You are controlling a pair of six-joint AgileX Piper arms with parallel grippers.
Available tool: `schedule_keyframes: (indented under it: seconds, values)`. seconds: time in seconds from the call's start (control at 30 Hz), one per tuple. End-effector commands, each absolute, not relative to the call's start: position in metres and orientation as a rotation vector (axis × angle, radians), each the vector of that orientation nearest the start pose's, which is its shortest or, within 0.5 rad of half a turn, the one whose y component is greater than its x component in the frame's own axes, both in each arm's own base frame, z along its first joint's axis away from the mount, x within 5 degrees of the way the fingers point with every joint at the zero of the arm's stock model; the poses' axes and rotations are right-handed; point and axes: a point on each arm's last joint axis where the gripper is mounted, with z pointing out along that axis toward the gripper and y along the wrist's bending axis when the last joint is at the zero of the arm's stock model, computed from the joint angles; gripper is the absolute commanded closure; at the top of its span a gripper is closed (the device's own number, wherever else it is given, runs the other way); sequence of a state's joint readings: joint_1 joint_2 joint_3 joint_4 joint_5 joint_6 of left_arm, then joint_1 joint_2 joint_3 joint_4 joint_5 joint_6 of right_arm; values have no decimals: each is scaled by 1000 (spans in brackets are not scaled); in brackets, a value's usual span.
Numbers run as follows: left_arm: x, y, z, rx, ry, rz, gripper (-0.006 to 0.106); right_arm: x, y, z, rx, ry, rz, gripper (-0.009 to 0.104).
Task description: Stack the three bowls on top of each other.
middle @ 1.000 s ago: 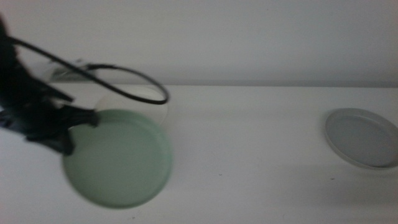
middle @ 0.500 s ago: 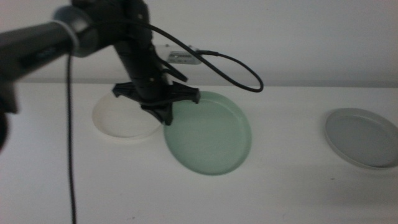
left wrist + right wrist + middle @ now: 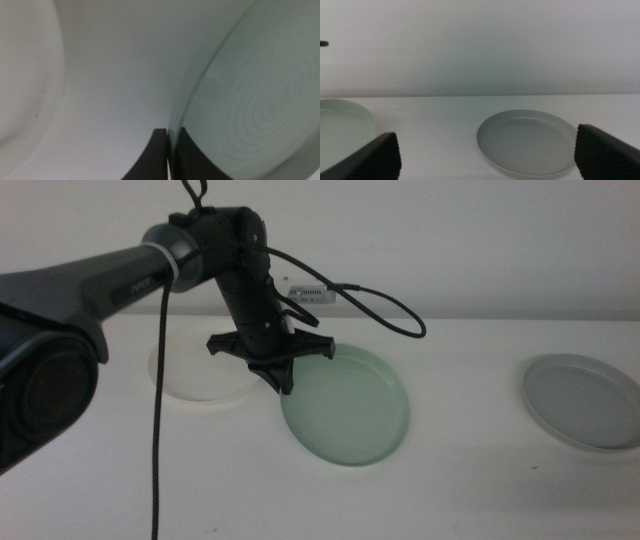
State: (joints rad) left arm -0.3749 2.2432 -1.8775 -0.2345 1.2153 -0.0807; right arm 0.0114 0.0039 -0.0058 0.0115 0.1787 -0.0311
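Note:
My left gripper [image 3: 281, 379] is shut on the far-left rim of the pale mint green bowl [image 3: 346, 410] and holds it slightly tilted near the table's middle. In the left wrist view the jaws [image 3: 168, 150] pinch that rim, with the green bowl [image 3: 250, 100] on one side. The white bowl [image 3: 192, 383] lies on the table just left of the gripper and also shows in the left wrist view [image 3: 22, 75]. The grey bowl [image 3: 585, 402] lies alone at the far right. My right gripper [image 3: 487, 160] is open and empty, facing the grey bowl [image 3: 527, 140]. It is out of the middle view.
The left arm [image 3: 90, 280] reaches in from the left over the white bowl, with a black cable [image 3: 375, 305] looping behind it. A small white box [image 3: 305, 293] sits at the back wall. The green bowl's edge [image 3: 340, 130] shows in the right wrist view.
My left gripper has carried the green bowl from the front left to the right, past the white bowl, toward the table's middle. The white and grey bowls have not moved.

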Motion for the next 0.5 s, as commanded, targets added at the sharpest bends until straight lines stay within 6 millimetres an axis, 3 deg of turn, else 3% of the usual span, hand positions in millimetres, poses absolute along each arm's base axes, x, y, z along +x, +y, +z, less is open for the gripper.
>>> schedule_keyframes:
  seconds: [0.0,0.33,0.47]
  values:
    - [414,-190,178,359,3179,-385,102,55,1,187,-33,1656,-14,2]
    - [423,-193,158,351,3139,-391,100,55,1,187,-33,1656,-14,2]
    - [425,-191,158,367,3127,-342,81,55,1,187,-33,1656,-14,2]
